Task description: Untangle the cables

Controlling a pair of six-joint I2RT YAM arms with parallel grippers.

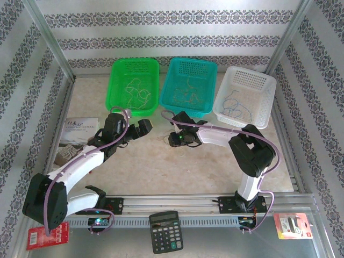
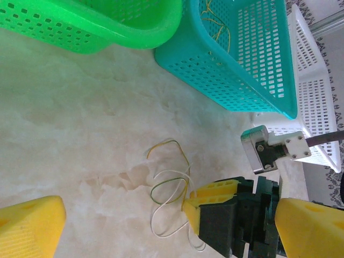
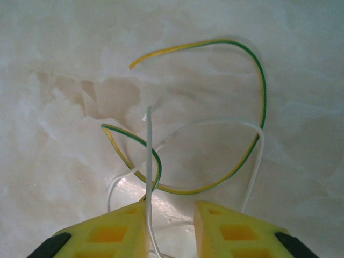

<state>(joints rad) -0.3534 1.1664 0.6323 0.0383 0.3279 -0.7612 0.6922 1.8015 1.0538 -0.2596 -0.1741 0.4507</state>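
Observation:
Two loose cables lie tangled on the marble table: a yellow-green cable (image 3: pixel 264 97) looped over a white cable (image 3: pixel 148 161). My right gripper (image 3: pixel 172 220) is down at their near end, jaws narrowly apart. The white cable runs between them along the left finger, with a gap left to the other finger. In the left wrist view the same yellow-green cable (image 2: pixel 151 192) and white cable (image 2: pixel 163 236) curl out from the right gripper's (image 2: pixel 188 204) tips. My left gripper (image 2: pixel 169 231) hovers wide open to the left of them, holding nothing. From above, the left gripper (image 1: pixel 141 128) and right gripper (image 1: pixel 173 140) face each other.
Three baskets stand at the back: green (image 1: pixel 115 88), teal (image 1: pixel 167 88) and white (image 1: pixel 269 99), each with thin cables inside. A booklet (image 1: pixel 78 131) lies at the left. A calculator (image 1: pixel 165 231) sits at the near edge.

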